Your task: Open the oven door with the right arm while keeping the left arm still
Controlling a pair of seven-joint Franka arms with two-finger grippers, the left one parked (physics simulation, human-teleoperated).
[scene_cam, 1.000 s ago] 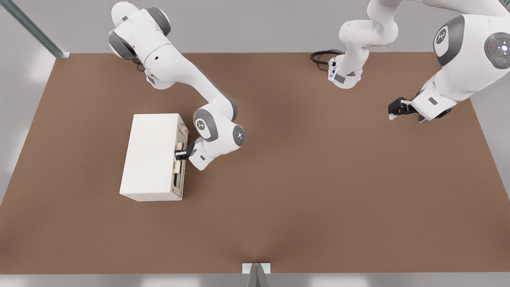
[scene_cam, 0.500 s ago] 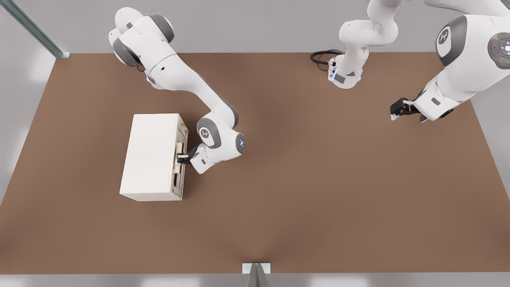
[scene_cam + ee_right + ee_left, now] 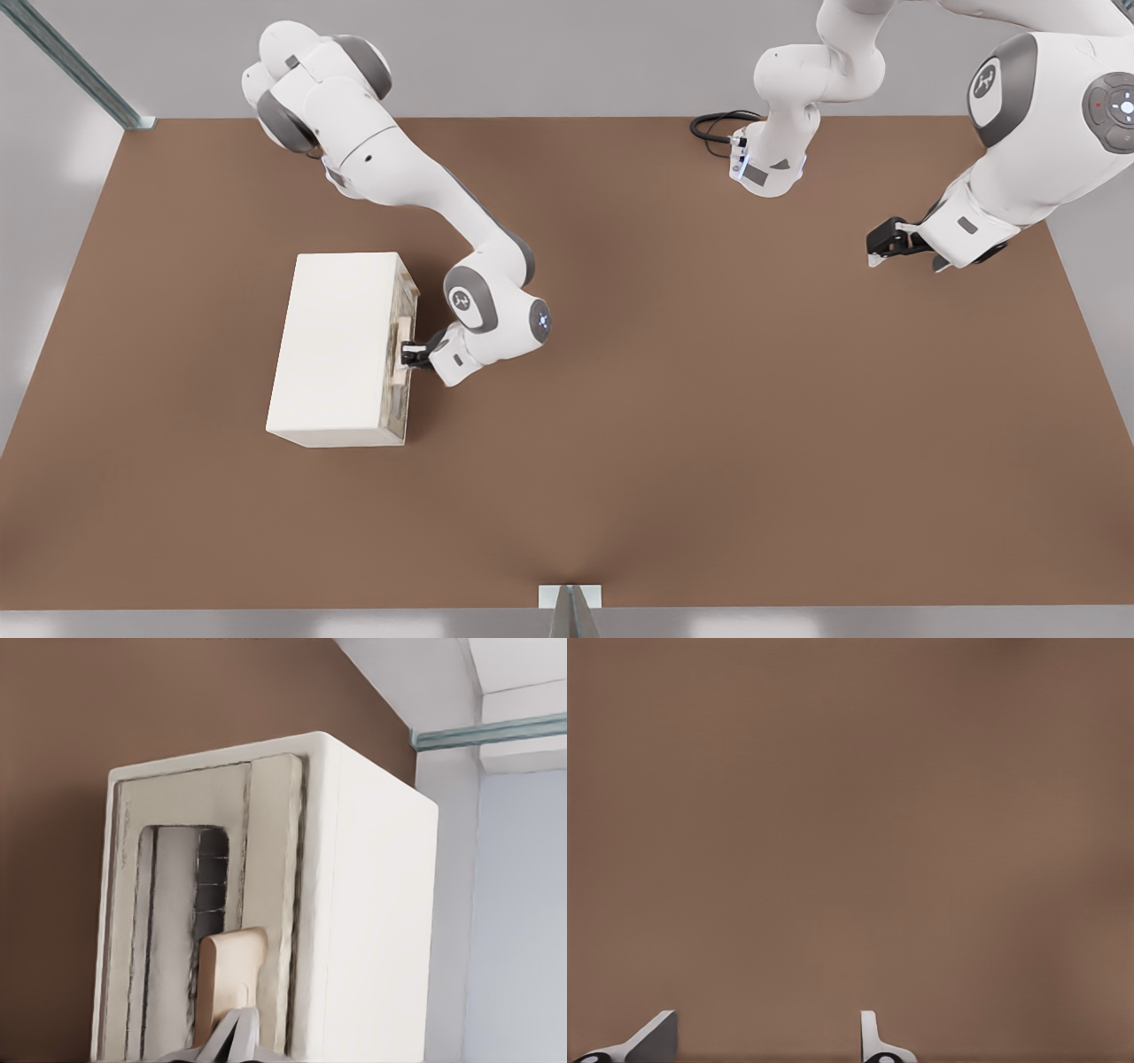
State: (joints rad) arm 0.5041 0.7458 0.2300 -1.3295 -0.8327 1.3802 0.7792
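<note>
- One oven (image 3: 335, 346) on the brown desk (image 3: 673, 425), a cream-white box toward the front view's left; its front face looks toward the front view's right.
- Right arm (image 3: 416, 199) reaches from the far desk edge down to that front face.
- Gripper (image 3: 407, 355) sits right against the oven door (image 3: 403, 350), at the pale tan handle (image 3: 229, 979).
- Handle directly ahead of the gripper; in the right wrist view a pale fingertip (image 3: 232, 1038) lies over the handle's near end, with the dark window (image 3: 211, 881) just beyond it.
- Whether the fingers are apart or clamped on the handle: cannot tell; the wrist and the handle hide them.
- Versus one second ago: gripper has slid along the door toward the near end of the oven, and the wrist has moved slightly away from the front face.
- Elbow and shoulder have also shifted slightly toward the front view's right.
- Door still lies close against the oven front; oven has not moved on the desk.
</note>
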